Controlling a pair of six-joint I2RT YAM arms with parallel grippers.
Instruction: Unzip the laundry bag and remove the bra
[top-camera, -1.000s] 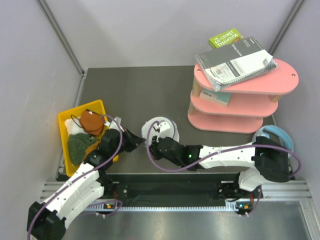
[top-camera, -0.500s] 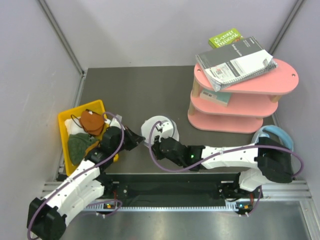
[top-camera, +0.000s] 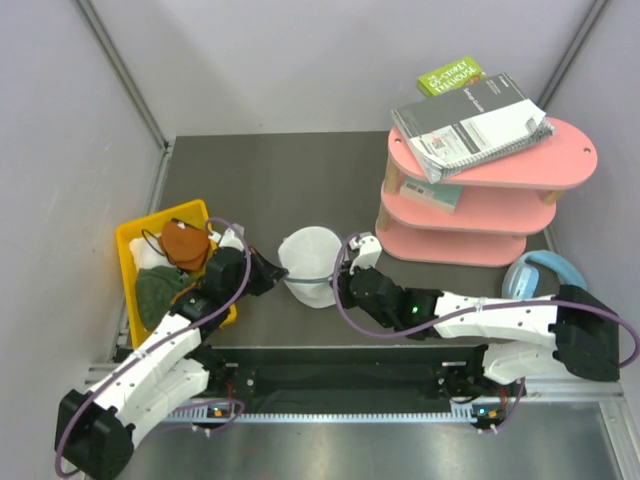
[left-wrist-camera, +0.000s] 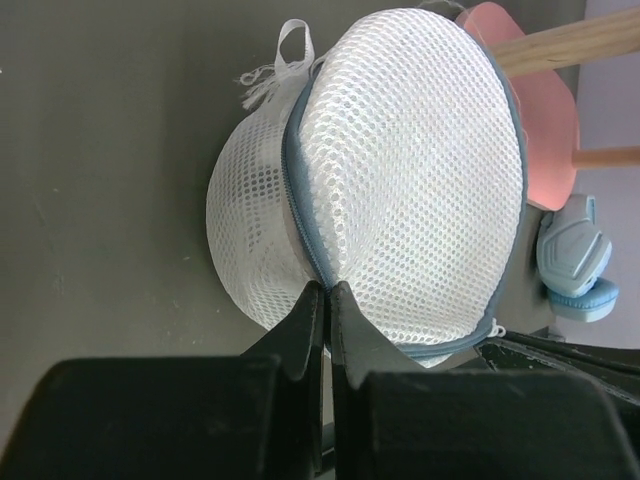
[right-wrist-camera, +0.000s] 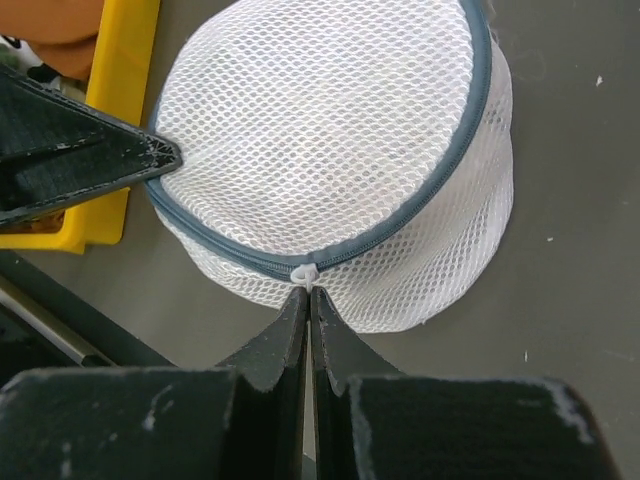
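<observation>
Since a second ago the bag has tipped up from lying flat, and the right claw has swung round to its side nearer the shelf. It now sits tilted on the table, left of the shelf. Its grey-blue zipper looks shut along the rim that shows. The right claw is pressed together on the white pull tab. The left claw pinches the zipper rim on the side away from the shelf. Farther left of the shelf stands a yellow bin of cloths. Blue headphones lie just right of the shelf's foot.
</observation>
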